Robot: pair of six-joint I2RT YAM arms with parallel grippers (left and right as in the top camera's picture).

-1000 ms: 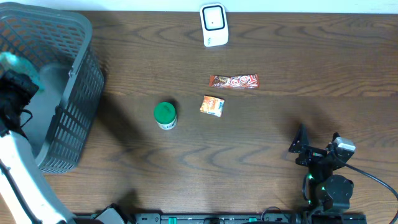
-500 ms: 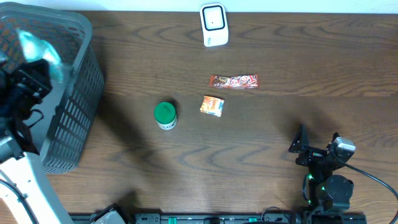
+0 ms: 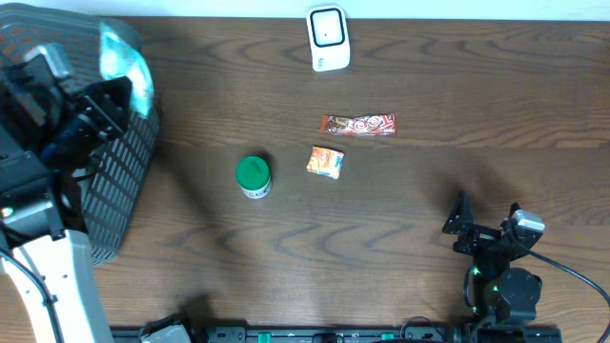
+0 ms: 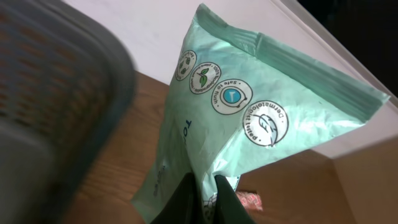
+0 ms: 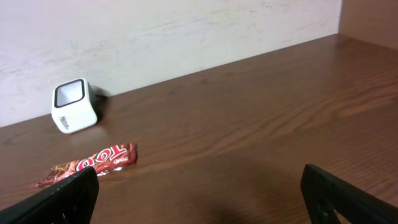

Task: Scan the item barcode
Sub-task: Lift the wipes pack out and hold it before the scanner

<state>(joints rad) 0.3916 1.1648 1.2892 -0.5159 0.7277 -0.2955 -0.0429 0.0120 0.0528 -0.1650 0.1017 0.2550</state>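
Observation:
A mint-green pouch with round printed badges hangs above the right rim of the grey basket. My left gripper is shut on the pouch's lower edge, which is pinched between its black fingers. No barcode shows on the side I can see. The white scanner stands at the table's back edge, far right of the pouch. At the front right, my right gripper stands open and empty, low over the table.
A red candy bar lies in front of the scanner. A small orange packet and a green-lidded can sit mid-table. The basket fills the left end of the table.
My left arm has lifted the green pouch up out of the basket and carried it rightward over the rim. The right arm has not moved.

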